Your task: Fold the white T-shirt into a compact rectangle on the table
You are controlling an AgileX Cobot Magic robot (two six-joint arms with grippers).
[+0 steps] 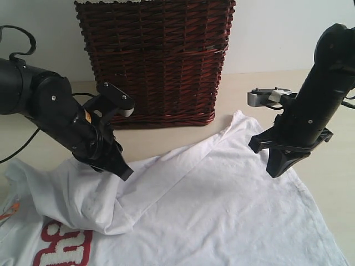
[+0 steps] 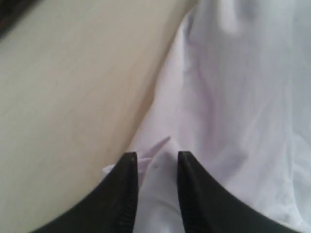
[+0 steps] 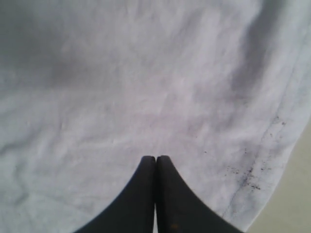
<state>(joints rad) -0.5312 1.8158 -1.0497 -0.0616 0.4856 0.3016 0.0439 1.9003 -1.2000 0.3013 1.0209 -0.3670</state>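
Note:
The white T-shirt (image 1: 222, 210) lies spread over the front of the table (image 1: 244, 88), with red-outlined lettering (image 1: 61, 246) at the front left. My left gripper (image 1: 125, 173) is down at a bunched, raised fold of the shirt's left part. In the left wrist view a ridge of T-shirt (image 2: 233, 97) fills the gap between the jaws of the left gripper (image 2: 155, 160), which are closing on it beside bare table (image 2: 73, 97). My right gripper (image 1: 275, 170) hangs shut just above the shirt's right side. Its tips (image 3: 155, 159) meet over flat T-shirt (image 3: 146, 97), holding nothing.
A tall dark red wicker basket (image 1: 155, 61) stands at the back centre, close behind the shirt's far edge and next to my left arm. A small orange tag (image 1: 14, 209) shows at the far left. The shirt's hem near the right gripper carries dark specks (image 3: 252, 172).

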